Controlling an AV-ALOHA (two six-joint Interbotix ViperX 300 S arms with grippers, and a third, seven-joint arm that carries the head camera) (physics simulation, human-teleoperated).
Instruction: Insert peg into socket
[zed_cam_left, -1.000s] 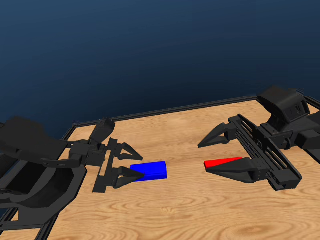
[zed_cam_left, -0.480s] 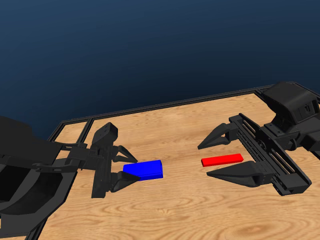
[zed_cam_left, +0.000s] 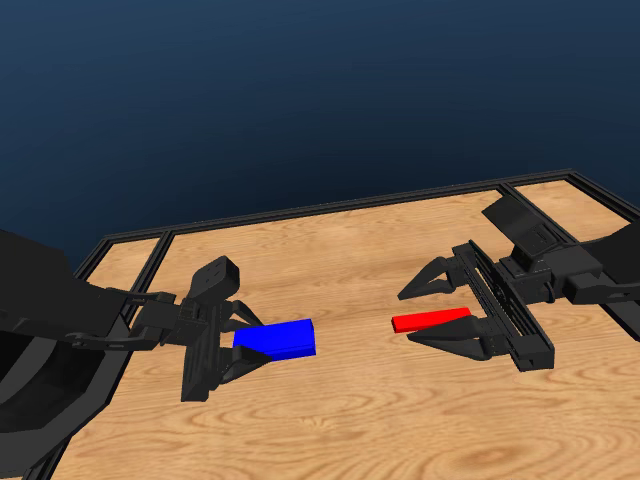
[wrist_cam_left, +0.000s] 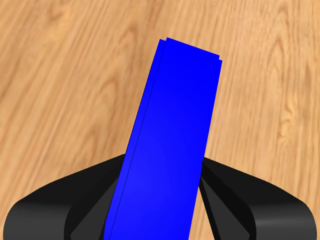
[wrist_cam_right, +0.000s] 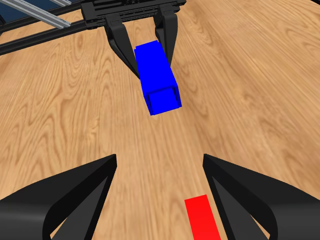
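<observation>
The near end of the socket (zed_cam_left: 277, 339) disappears between the jaws of the left pincer (zed_cam_left: 243, 348), so how much of it sits inside the grip can't be made out from over the counter (zed_cam_left: 350, 420). In the left wrist view the blue block (wrist_cam_left: 170, 140) fills the gap between the two black jaws, both flanks pressed against it, its lower part cut off by the picture edge. The left pincer is closed tight on the socket, whose free end points toward the middle of the counter.

Over on the right, the peg (zed_cam_left: 430, 321) lies flat on the wood, its outer end tucked behind the lower jaw of the right pincer (zed_cam_left: 421, 316). That pincer is spread wide, with one jaw on each side of the red bar and neither touching it. In the right wrist view only a short stub of the peg (wrist_cam_right: 202, 217) shows, just beside one jaw, the rest cut off. Peg and socket lie well apart, with bare wood between them.
</observation>
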